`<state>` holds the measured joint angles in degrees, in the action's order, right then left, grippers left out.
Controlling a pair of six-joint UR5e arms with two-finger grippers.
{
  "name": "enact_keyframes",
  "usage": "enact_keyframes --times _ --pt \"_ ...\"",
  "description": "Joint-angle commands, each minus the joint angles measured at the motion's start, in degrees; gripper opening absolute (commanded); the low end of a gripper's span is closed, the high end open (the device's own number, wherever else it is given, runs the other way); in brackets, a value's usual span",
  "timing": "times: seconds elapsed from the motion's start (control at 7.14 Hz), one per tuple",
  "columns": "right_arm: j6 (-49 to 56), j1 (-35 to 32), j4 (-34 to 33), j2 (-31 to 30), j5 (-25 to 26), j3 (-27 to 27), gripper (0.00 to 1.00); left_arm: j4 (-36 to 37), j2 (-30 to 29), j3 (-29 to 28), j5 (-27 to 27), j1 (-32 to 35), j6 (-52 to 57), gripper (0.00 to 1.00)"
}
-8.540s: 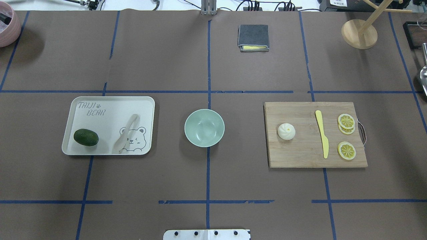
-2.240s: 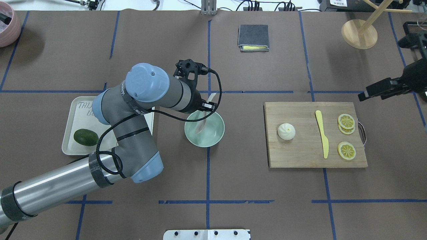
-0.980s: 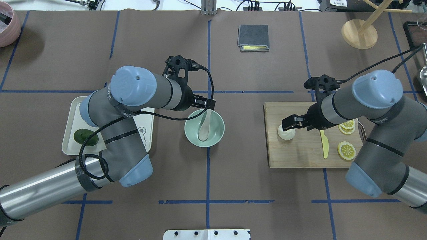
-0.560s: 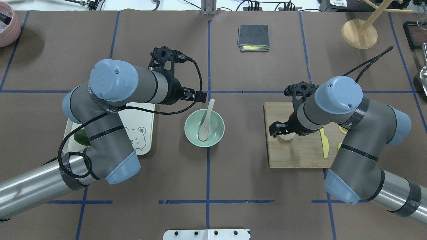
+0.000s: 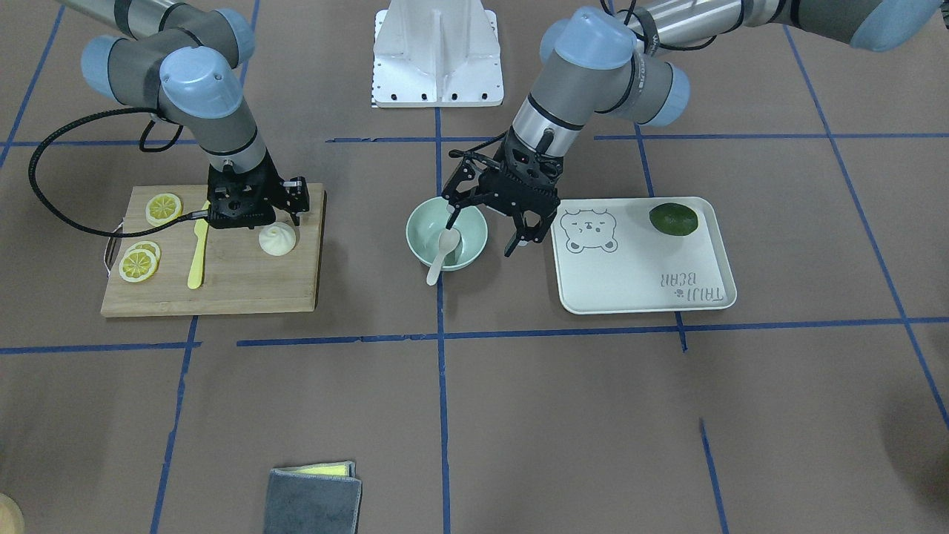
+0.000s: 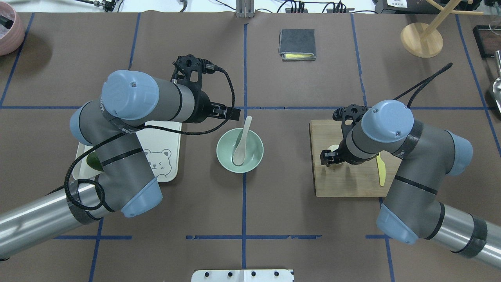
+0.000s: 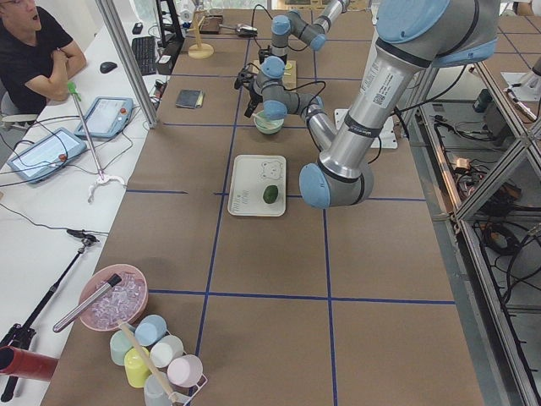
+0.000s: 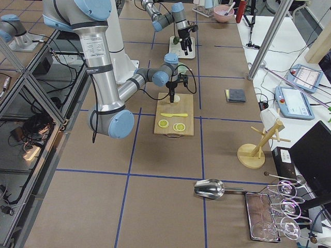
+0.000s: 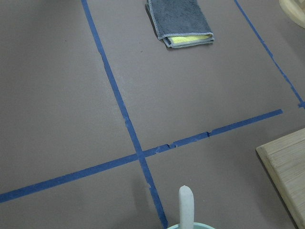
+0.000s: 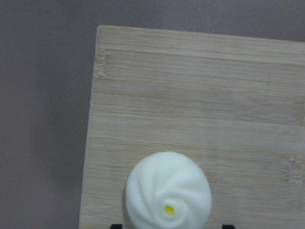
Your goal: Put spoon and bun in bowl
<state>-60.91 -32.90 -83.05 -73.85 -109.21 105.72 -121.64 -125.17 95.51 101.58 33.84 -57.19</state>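
Observation:
The off-white spoon (image 6: 240, 143) lies in the mint-green bowl (image 6: 227, 158), scoop down and handle sticking out over the far rim; its handle tip shows in the left wrist view (image 9: 186, 205). My left gripper (image 5: 483, 228) is open and empty, just beside the bowl on the tray side. The white bun (image 5: 276, 239) sits on the wooden cutting board (image 5: 237, 285). My right gripper (image 5: 252, 215) is closing and hangs over the bun. In the right wrist view the bun (image 10: 169, 195) lies between the two fingertips (image 10: 115, 225), apart from them.
A white bear-print tray (image 5: 637, 274) with a green avocado (image 5: 673, 219) stands beside the bowl. A yellow knife (image 5: 197, 256) and lemon slices (image 5: 139, 263) lie on the board. A grey cloth (image 6: 297, 44) and a wooden stand (image 6: 421, 39) are at the far side.
My left gripper let go of the spoon in the bowl and drew back toward the tray. My right arm came in over the board and settled over the bun.

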Motion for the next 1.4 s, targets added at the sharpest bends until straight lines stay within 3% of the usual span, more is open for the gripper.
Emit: enact_keyframes --times 0.0,0.14,0.42,0.56,0.84,1.26 --pt "0.0 -0.32 -0.01 0.28 0.67 -0.25 0.62 -0.09 0.46 0.03 0.02 0.0 -0.03 0.99" --pt "0.09 -0.49 -0.01 0.29 1.1 0.01 0.55 -0.09 0.46 0.03 0.02 0.0 -0.03 0.99" --pt "0.09 -0.84 -0.01 0.37 1.11 0.45 0.09 -0.09 0.46 0.03 0.02 0.0 -0.03 0.99" --pt "0.09 -1.11 -0.01 0.98 1.02 0.71 0.0 -0.09 0.46 0.03 0.02 0.0 -0.03 0.99" --pt "0.0 -1.46 -0.01 1.86 1.02 2.64 0.0 -0.09 0.63 0.82 -0.06 0.08 -0.03 0.99" --pt "-1.05 -0.06 -0.01 10.98 1.11 3.0 0.0 0.26 7.81 9.5 0.55 5.78 1.9 0.99"
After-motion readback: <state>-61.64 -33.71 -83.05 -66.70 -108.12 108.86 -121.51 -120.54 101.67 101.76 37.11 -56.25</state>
